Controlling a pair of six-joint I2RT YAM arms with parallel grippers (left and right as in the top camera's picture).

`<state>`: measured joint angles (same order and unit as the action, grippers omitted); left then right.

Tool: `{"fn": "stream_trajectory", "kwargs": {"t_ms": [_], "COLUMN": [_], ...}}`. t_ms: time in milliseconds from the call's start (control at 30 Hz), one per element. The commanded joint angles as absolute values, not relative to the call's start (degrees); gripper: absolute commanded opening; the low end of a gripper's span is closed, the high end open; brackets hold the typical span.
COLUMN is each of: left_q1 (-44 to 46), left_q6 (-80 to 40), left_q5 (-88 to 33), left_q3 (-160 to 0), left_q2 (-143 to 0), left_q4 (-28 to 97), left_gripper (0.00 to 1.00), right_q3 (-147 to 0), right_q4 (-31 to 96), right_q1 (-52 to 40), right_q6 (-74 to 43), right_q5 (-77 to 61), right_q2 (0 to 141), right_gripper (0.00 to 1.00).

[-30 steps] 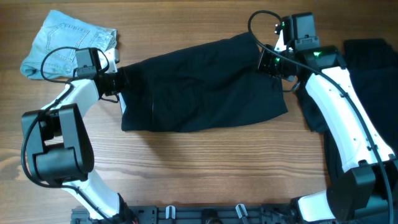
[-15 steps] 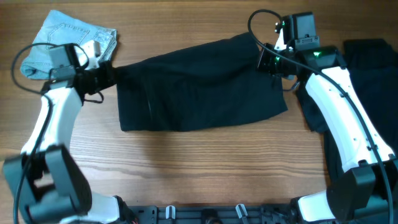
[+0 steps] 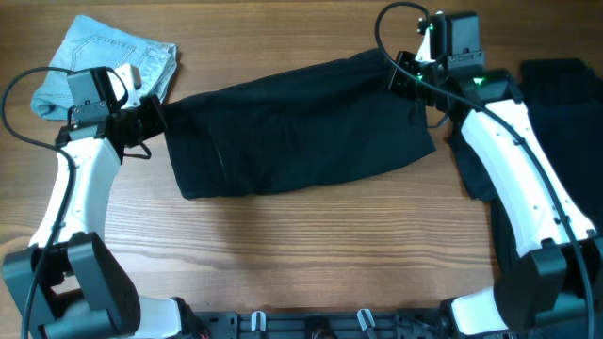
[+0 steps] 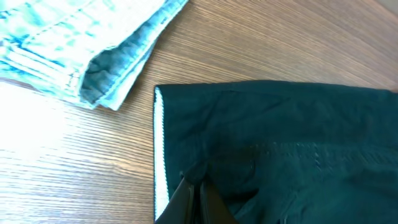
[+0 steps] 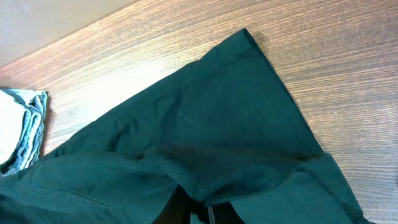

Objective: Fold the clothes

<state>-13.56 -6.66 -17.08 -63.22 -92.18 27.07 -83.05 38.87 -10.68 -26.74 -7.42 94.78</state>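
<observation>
A black garment [image 3: 297,127] lies stretched across the table's middle. My left gripper [image 3: 155,117] is shut on its left end; in the left wrist view the fingers [image 4: 198,202] pinch dark fabric [image 4: 280,143] beside a pale edge strip [image 4: 159,149]. My right gripper [image 3: 407,80] is shut on its upper right corner; the right wrist view shows the cloth [image 5: 205,130] bunched over the fingertips [image 5: 186,211]. A light-blue denim piece [image 3: 104,61] lies at the back left, also in the left wrist view [image 4: 74,43]. More black clothing [image 3: 556,94] lies at the right edge.
Bare wooden tabletop [image 3: 311,254] runs along the front. The right arm [image 3: 518,179] crosses over the black pile on the right. A cable [image 3: 28,104] loops by the left arm. A rail [image 3: 311,325] runs along the front edge.
My left gripper has pulled the garment's left end further left, toward the denim, stretching the garment. The right gripper has shifted slightly up with its corner.
</observation>
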Motion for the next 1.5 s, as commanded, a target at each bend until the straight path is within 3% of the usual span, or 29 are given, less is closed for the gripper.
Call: {"fn": "stream_trajectory", "kwargs": {"t_ms": [0, 567, 633, 667, 700, 733, 800, 933, 1067, 1167, 1233, 1467], "left_q1": [-13.7, -13.7, -13.7, -13.7, -13.7, -13.7, -13.7, -13.7, -13.5, -13.5, -13.3, -10.8], "left_q6": [-6.2, -6.4, -6.4, -6.4, -6.4, -6.4, -6.4, -6.4, -6.3, -6.2, -6.3, -6.2], "left_q5": [-13.1, -12.3, -12.3, -12.3, -12.3, -12.3, -12.3, -12.3, -14.0, -13.2, -14.9, -18.9], "left_q3": [-63.8, -63.8, -63.8, -63.8, -63.8, -63.8, -63.8, -63.8, -63.8, -63.8, -63.8, -63.8], "left_q2": [-93.1, -95.7, -95.7, -95.7, -95.7, -95.8, -95.8, -95.8, -95.8, -95.8, -95.8, -95.8], "left_q4": [27.0, 26.1, 26.2, 26.4, 26.5, 26.4, 26.7, 28.4, 33.6, 34.2, 34.3, 37.7], "left_gripper": [0.04, 0.04, 0.04, 0.04, 0.13, 0.50, 0.62, 0.67, 0.49, 0.47, 0.41, 0.43], "right_q3": [-84.4, -84.4, -84.4, -84.4, -84.4, -84.4, -84.4, -84.4, -84.4, -84.4, -84.4, -84.4], "right_q4": [37.6, 19.2, 18.5, 18.7, 18.8, 18.9, 20.1, 25.3, 36.0, 39.9, 37.8, 20.9], "right_q1": [-10.4, -10.5, -10.5, -10.5, -10.5, -10.5, -10.4, -10.4, -9.1, -7.4, -6.1, -5.1], "right_q6": [-27.0, -25.4, -25.5, -25.3, -23.9, -21.8, -21.0, -20.9, -19.4, -17.0, -16.5, -15.0], "right_q5": [-6.0, -10.6, -10.6, -10.6, -10.6, -10.4, -10.4, -10.7, -10.6, -10.2, -10.3, -17.3], "right_q2": [98.7, 111.7, 112.3, 112.5, 112.5, 112.5, 112.5, 112.5, 112.2, 112.2, 112.2, 114.4], "right_gripper": [0.04, 0.07, 0.21, 0.52, 0.68, 0.75, 0.80, 0.81, 0.78, 0.75, 0.71, 0.58]}}
